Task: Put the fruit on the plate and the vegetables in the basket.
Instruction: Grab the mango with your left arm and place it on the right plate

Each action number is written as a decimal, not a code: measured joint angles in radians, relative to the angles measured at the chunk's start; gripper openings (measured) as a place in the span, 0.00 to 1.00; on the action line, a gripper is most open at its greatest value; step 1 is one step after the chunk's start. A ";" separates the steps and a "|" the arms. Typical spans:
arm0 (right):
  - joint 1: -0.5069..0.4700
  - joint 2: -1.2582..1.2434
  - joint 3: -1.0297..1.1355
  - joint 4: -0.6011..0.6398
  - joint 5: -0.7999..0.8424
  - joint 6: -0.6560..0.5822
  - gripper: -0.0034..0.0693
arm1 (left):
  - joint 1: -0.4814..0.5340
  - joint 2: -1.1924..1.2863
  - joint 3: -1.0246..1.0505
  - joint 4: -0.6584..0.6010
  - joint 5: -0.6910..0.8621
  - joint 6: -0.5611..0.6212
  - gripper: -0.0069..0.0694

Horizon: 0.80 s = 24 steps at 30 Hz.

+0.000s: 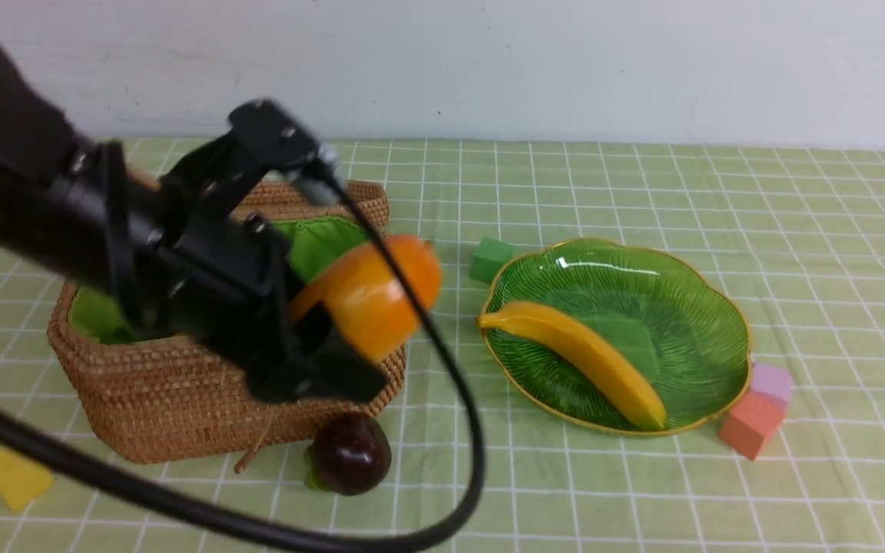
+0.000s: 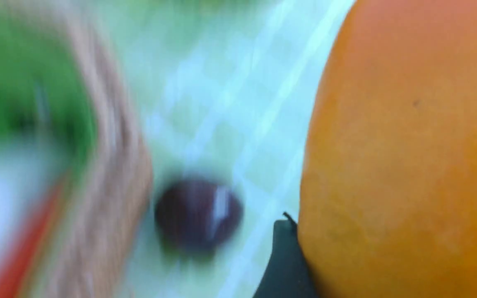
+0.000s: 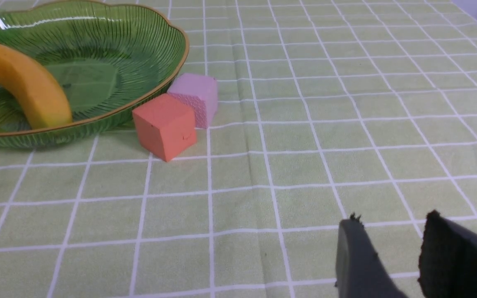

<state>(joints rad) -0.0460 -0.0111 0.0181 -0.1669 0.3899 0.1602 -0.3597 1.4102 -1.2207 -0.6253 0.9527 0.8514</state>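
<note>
A: What is sitting nearest us?

B: The small maroon fruit (image 1: 350, 453) is resting on the checked tablecloth (image 1: 719, 499), just in front of the basket's (image 1: 181, 407) near wall. A yellow cube (image 1: 14, 478) is lying off to the left, and a black cable (image 1: 467, 399) is looping across the front. To the right of the fruit, bare cloth is stretching to the plate (image 1: 642, 292).

A: And the right gripper (image 3: 391, 225)?

B: It is hanging low over bare cloth with its jaws apart and nothing between them. A coral cube (image 1: 750, 424) and a pink cube (image 1: 773, 382) are touching each other by the plate's near right rim.

A: The left one?

B: The left gripper (image 1: 354, 296) is clamping the mango (image 1: 400, 288), a smooth orange-yellow oval, in the air over the basket's right end.

A: What are the containers holding?

B: The basket is brown woven wicker with a bright green lining. The left wrist view is showing white and red-orange shapes inside, too blurred to name. The plate is ribbed green glass with a thin gold rim. The banana (image 1: 581, 357) is lying slantwise in it, leaving the far half bare.

A: Beyond that?

B: A green cube (image 1: 490, 259) is sitting just beside the plate's far left rim. Past it, open cloth is running back to the white wall (image 1: 565, 69).
</note>
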 joint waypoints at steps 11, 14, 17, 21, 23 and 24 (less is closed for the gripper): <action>0.000 0.000 0.000 0.000 0.000 0.000 0.38 | -0.219 0.549 -0.560 0.052 -0.071 -0.378 0.77; 0.000 0.000 0.000 0.000 0.000 0.000 0.38 | -0.256 0.714 -0.716 0.114 -0.070 -0.538 0.77; 0.000 0.000 0.000 0.000 0.000 0.000 0.38 | -0.291 0.832 -0.872 0.193 -0.070 -0.709 0.77; 0.000 0.000 0.000 0.000 0.000 0.000 0.38 | -0.327 0.950 -1.020 0.324 -0.068 -0.898 0.77; 0.000 0.000 0.000 0.000 0.000 0.000 0.38 | -0.334 0.977 -1.051 0.349 -0.067 -0.927 0.77; 0.000 0.000 0.000 0.000 0.000 0.000 0.38 | -0.336 0.990 -1.061 0.355 -0.067 -0.948 0.77</action>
<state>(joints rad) -0.0460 -0.0111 0.0181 -0.1669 0.3899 0.1602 -0.6960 2.4004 -2.2821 -0.2700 0.8854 -0.0963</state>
